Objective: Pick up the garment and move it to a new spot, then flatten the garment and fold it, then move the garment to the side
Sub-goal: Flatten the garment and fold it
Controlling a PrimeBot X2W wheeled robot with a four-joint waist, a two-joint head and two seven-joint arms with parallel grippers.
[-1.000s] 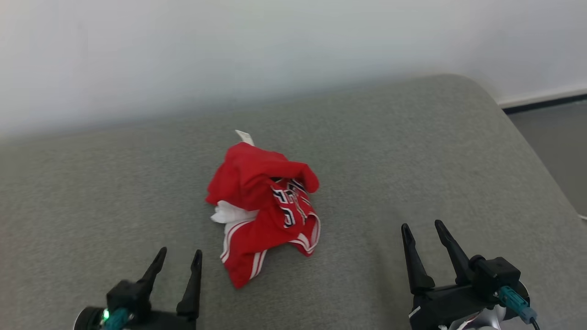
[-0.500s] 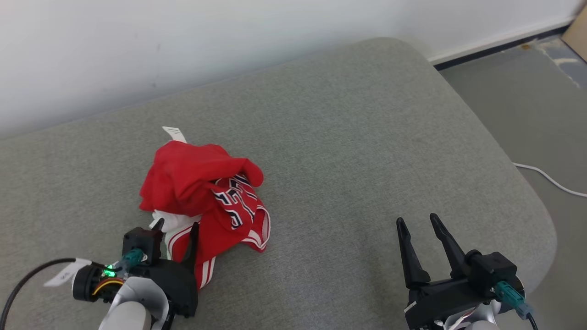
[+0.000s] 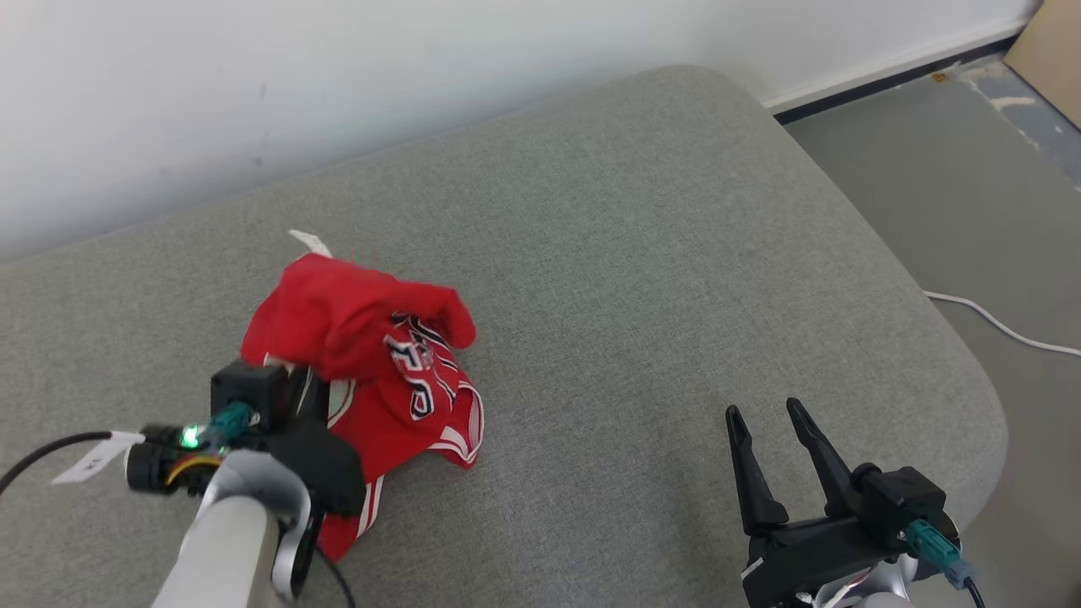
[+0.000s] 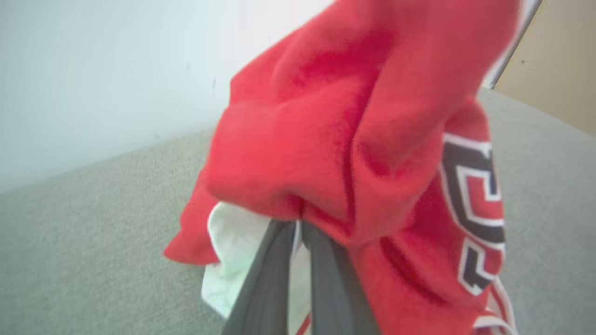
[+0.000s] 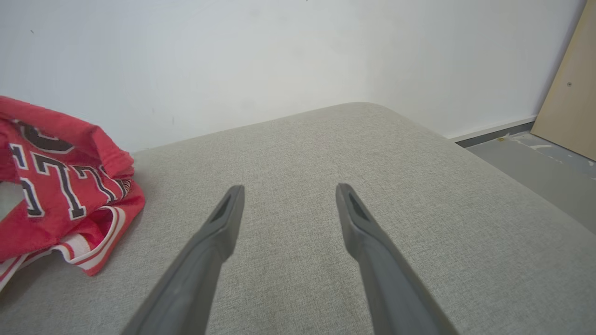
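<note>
Since the frame half a second before, your left gripper (image 3: 308, 387) has pushed forward from the near edge of the crumpled red jersey with white trim and dark letters (image 3: 380, 338) into its folds. The head camera has also shifted a little.

Nearest to you, the pale left forearm (image 3: 228, 549) rises from the bottom edge of the head view. In the left wrist view the two dark fingers (image 4: 274, 270) stand almost together, with a strip of white fabric showing between them. Their tips are hidden under a red fold, so this gripper is closed on the red jersey.

Your right gripper (image 3: 762, 408) is at the lower right, well apart from the jersey. Its fingers are spread wide and nothing is between them. It does not touch the surface below.

The red jersey lies on the left part of the wide grey fabric cushion (image 3: 633, 253), and a small white label (image 3: 308, 243) sticks out at its far edge. Behind the cushion stands the plain white wall (image 3: 338, 67). At the far right you see the grey floor (image 3: 971, 169) with a thin white cable (image 3: 996, 325), and a light wooden board (image 3: 1051, 51) in the corner.
</note>
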